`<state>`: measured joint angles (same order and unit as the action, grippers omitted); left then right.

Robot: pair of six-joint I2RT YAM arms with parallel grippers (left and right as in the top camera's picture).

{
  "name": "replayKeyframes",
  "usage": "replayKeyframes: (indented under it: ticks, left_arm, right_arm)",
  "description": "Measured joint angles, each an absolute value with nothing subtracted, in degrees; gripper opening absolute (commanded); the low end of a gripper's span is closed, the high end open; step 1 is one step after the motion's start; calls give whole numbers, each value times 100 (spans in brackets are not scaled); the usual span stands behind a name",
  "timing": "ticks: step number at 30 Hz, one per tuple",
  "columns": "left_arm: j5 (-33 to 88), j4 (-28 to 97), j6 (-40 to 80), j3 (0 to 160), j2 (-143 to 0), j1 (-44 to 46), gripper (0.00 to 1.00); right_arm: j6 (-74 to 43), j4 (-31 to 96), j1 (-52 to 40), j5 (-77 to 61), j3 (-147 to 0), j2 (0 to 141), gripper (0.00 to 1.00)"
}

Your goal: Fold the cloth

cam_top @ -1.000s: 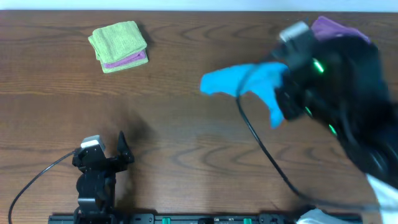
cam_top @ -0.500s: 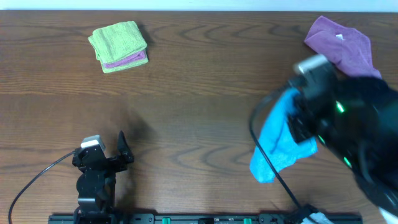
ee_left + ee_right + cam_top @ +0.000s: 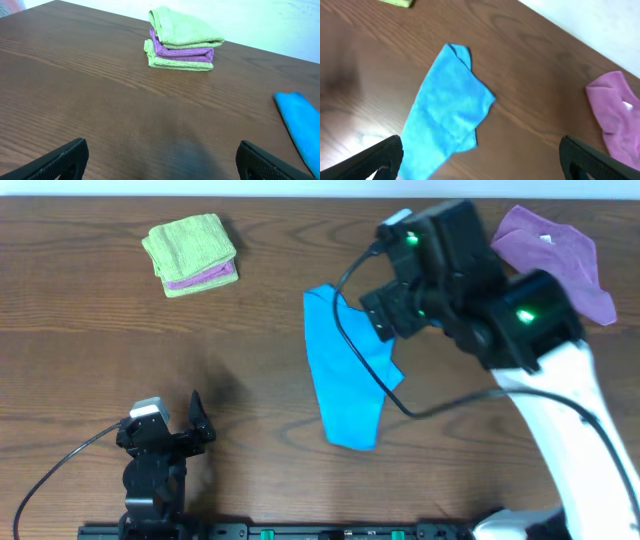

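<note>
One cloth (image 3: 300,122) edge left wrist; most overhead.

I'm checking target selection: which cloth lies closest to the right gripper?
The sky-blue cloth, stretched out in the middle, directly under that wrist camera. The purple cloth lies crumpled further right; the green folded stack sits far left.

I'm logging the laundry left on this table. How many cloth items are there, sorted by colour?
Blue cloth: 1
Purple cloth, lying loose: 1
Green and purple folded pile: 1 (I cannot tell how many pieces are in it)
Total: 3
</note>
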<state>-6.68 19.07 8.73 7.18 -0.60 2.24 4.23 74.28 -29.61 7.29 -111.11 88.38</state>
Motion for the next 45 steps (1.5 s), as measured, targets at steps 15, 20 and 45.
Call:
replayKeyframes:
  ticks: [15, 20, 45]
  left_arm:
    - [-668, 1905, 873, 718, -60, 224, 95]
    - [-668, 1905, 873, 718, -60, 224, 96]
    - [-668, 1907, 873, 718, -60, 224, 95]
  right_arm:
    - [172, 6790, -2193, 152, -9139, 8626, 99]
    - [174, 6071, -1848, -311, -8156, 8652, 99]
    - [141, 4816, -1837, -1973, -6484, 8766, 96]
